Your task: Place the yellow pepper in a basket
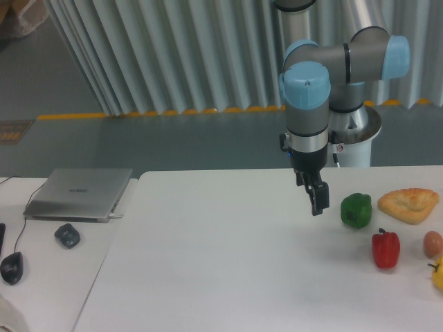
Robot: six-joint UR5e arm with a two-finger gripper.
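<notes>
The yellow pepper (438,272) lies at the far right edge of the view, half cut off, glossy and bright with a thin dark stem pointing left. Just above it sits a small smooth brownish egg-shaped thing (432,243), also partly cut off. To their left stands the red pepper (385,248), shiny and lobed, with a dark stem on top. Beyond it a flat, crusty golden pastry (408,205) lies beside the green pepper (356,209), which is blocky and glossy.

All rest on a smooth white surface (221,277). A second white surface to the left carries a closed silver laptop (79,194), a dark grey lump (67,236) and a black mouse (12,267) with its cable. Behind are a grey floor with a yellow line and a pale corrugated wall.

The hand (318,206) hangs over the surface just left of the green pepper, well apart from the yellow one, grasping nothing; its black fingers look pressed together, though from this side I cannot tell for sure
</notes>
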